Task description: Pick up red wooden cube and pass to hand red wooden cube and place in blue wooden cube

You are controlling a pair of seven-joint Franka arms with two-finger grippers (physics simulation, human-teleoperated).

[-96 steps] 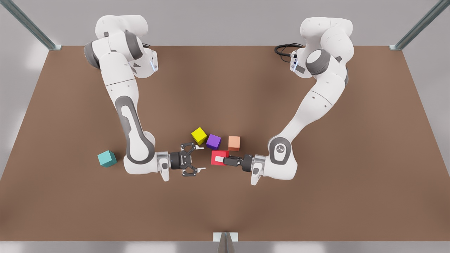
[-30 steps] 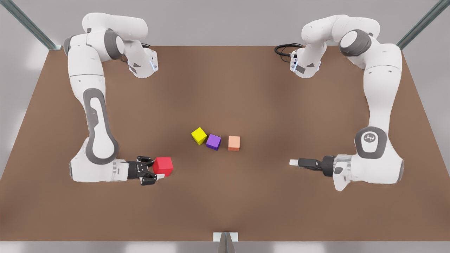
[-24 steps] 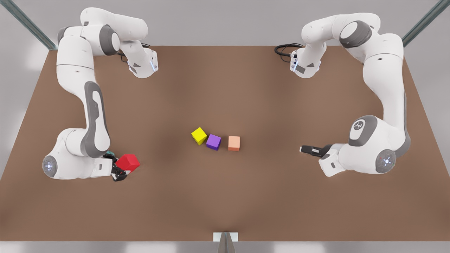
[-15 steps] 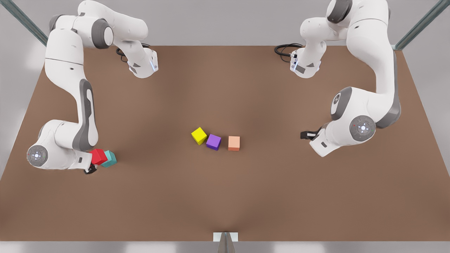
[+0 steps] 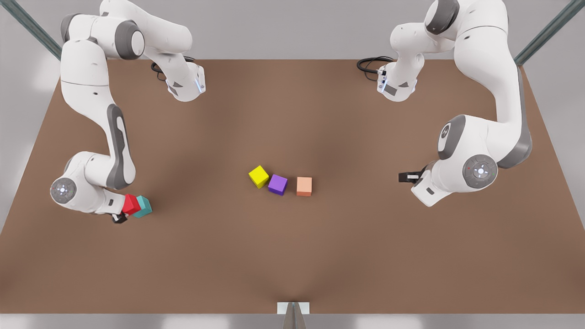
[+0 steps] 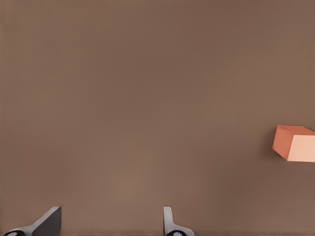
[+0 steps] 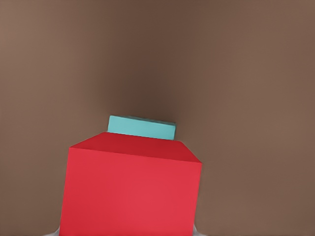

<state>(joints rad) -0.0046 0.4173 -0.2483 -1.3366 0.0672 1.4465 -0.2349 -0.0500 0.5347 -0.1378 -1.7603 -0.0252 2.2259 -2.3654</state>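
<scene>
Grippers on two white and grey arms are seen over the brown tabletop (image 5: 292, 256). The right gripper (image 5: 121, 214), at the front view's left, is closed on the small bright red wooden cube (image 5: 130, 204), which is held low at that side of the tabletop. The left gripper (image 5: 408, 176), at the front view's right, is held with its fingers (image 6: 49, 223) wide apart and nothing between them; that arm is judged to be waiting.

The small teal blue wooden cube (image 5: 144, 206) is seen just beside the red cube. In the right wrist view it (image 7: 142, 128) is partly hidden behind the red cube (image 7: 130, 191).

The placing step is judged to be in hand. For the next move, the red cube must be centred over the teal one, lowered onto it squarely, and only then released.
</scene>
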